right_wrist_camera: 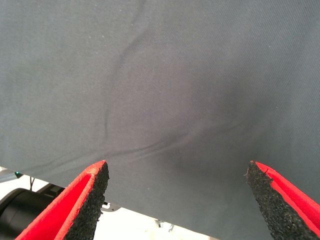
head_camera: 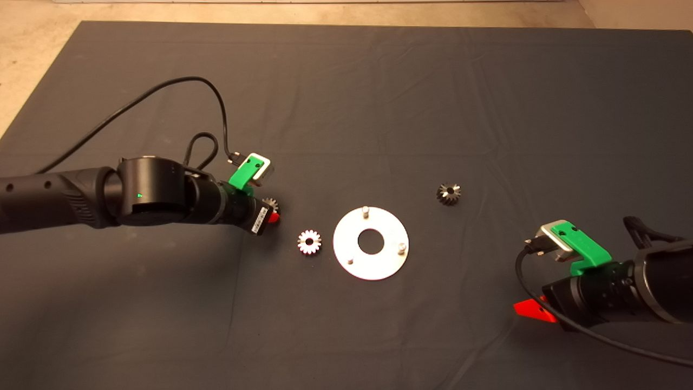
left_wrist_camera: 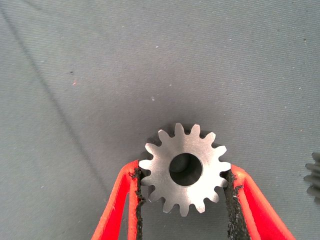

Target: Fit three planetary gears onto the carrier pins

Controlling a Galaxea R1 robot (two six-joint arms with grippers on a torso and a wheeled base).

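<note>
Fingers of the left gripper clamp one gear between them; right gripper, parked, fingers spread apart.

Just a dark grey mat covering the bench, bit wrinkled and creased in spots. Pale beige floor peeks out past its far edge and corner.

Worktop covered by a dark grey mat, lightly creased. On the mat: flat round silver plate near centre, one bright gear lying flat just left of it, one darker gear apart to its upper right.
</note>
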